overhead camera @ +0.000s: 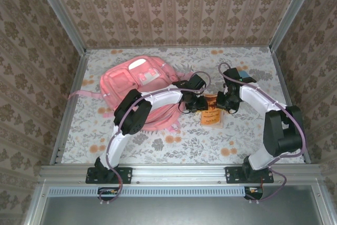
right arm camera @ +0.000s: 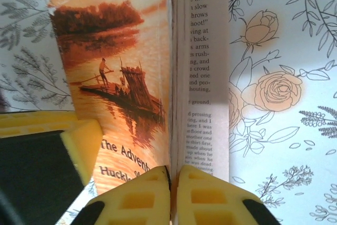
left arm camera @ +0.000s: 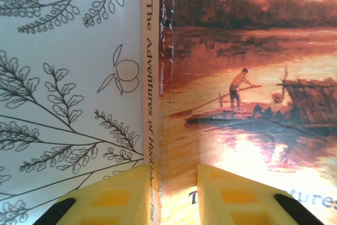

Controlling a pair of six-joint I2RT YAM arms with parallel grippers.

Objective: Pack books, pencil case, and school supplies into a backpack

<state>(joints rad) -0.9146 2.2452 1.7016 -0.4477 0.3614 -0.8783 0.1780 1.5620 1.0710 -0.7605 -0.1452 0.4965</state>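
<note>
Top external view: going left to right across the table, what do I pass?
backpack → left gripper → booklet → right gripper

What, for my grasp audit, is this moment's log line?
orange booklet: beside backpack | right pincer: shut on its cover | left pincer: open over spine
</note>
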